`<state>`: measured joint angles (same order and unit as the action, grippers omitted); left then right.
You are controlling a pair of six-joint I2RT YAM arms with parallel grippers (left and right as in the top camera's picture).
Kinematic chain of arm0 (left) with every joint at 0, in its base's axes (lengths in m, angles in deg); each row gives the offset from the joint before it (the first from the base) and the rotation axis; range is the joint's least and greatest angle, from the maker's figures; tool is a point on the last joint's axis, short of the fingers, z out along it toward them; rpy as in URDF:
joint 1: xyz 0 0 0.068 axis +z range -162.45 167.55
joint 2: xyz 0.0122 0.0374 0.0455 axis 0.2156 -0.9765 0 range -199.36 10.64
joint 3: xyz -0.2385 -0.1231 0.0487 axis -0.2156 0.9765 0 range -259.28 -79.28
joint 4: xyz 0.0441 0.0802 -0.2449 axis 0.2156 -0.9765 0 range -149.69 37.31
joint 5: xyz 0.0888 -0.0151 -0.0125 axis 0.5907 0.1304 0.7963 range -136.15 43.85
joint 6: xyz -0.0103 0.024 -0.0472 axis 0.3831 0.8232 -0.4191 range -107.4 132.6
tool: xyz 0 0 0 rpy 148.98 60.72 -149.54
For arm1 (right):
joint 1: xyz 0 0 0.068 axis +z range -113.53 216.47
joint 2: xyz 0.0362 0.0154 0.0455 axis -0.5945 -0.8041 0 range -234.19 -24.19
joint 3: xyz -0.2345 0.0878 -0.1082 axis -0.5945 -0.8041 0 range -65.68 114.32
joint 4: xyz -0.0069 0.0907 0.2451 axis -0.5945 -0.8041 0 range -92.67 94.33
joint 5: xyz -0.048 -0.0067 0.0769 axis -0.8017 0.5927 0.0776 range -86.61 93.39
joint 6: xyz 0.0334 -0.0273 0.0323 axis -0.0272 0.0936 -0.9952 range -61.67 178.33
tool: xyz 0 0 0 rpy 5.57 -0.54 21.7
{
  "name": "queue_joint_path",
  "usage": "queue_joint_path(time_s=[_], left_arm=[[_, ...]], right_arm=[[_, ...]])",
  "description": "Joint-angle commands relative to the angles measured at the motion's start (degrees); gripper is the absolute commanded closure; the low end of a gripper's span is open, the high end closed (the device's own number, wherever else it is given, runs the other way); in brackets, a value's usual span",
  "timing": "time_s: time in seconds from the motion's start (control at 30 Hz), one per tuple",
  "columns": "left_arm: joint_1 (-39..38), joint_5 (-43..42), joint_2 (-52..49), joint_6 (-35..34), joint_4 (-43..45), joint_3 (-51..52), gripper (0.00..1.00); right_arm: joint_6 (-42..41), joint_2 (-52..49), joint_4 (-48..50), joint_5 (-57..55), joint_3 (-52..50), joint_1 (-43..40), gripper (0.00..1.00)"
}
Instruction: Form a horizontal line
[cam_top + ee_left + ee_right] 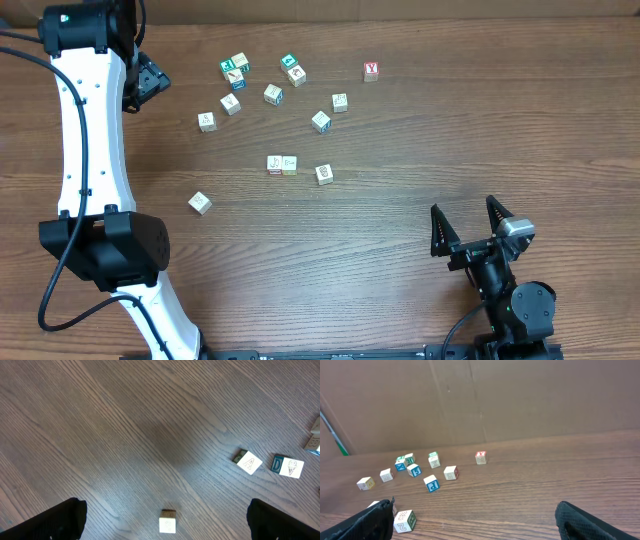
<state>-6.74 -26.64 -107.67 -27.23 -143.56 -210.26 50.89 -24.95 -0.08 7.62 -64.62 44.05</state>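
Two pale cubes (281,164) touch side to side in a short row at mid-table. A third pale cube (323,174) lies a small gap to their right, slightly nearer; it also shows in the right wrist view (404,521). A lone pale cube (199,202) lies to the lower left. My left gripper (152,80) is open and empty at the far left, away from the row; its view has one pale cube (167,521) on the table between the open fingers (166,504). My right gripper (464,208) is open and empty at the front right (475,522).
Several more cubes are scattered behind the row, among them teal-faced ones (234,70), a blue-faced one (320,121) and the red "Y" cube (371,71), which also shows in the right wrist view (480,457). The white left arm (85,160) runs along the left edge.
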Motion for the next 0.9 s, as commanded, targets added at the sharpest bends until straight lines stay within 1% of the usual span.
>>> queue_joint_path(time_s=[0.0, 0.13, 0.27, 0.3, 0.4, 0.53, 0.63, 0.8, 0.87], left_arm=[[-0.1, 0.1, 0.5, 1.3, -0.1, -0.7, 0.0], [-0.1, 0.1, 0.5, 1.3, -0.1, -0.7, 0.0], [-0.1, 0.1, 0.5, 1.3, -0.1, -0.7, 0.01], [-0.1, 0.1, 0.5, 1.3, -0.1, -0.7, 0.0], [-0.1, 0.1, 0.5, 1.3, -0.1, -0.7, 0.0], [-0.1, 0.1, 0.5, 1.3, -0.1, -0.7, 0.0], [-0.1, 0.1, 0.5, 1.3, -0.1, -0.7, 0.0], [-0.1, 0.1, 0.5, 1.3, -0.1, -0.7, 0.0], [-0.1, 0.1, 0.5, 1.3, -0.1, -0.7, 0.0]], right_arm=[[0.2, 0.3, 1.3, -0.7, -0.6, -0.2, 0.0], [0.4, 0.3, 2.1, -1.1, -0.6, -0.2, 0.0], [0.4, 0.3, 7.3, -8.6, -0.6, -0.2, 0.0], [0.4, 0.3, 8.4, -9.0, -0.6, -0.2, 0.0], [0.0, 0.3, 10.6, -7.5, -0.6, -0.2, 0.0], [0.0, 0.3, 10.4, -2.1, -0.4, -0.2, 0.0], [-1.6, 0.3, 7.4, -0.7, 2.2, -0.2, 0.0], [-1.7, -1.5, -3.2, -0.7, 13.2, -0.2, 0.0], [-1.8, -4.5, -7.5, -0.7, 19.7, -0.2, 0.0]])
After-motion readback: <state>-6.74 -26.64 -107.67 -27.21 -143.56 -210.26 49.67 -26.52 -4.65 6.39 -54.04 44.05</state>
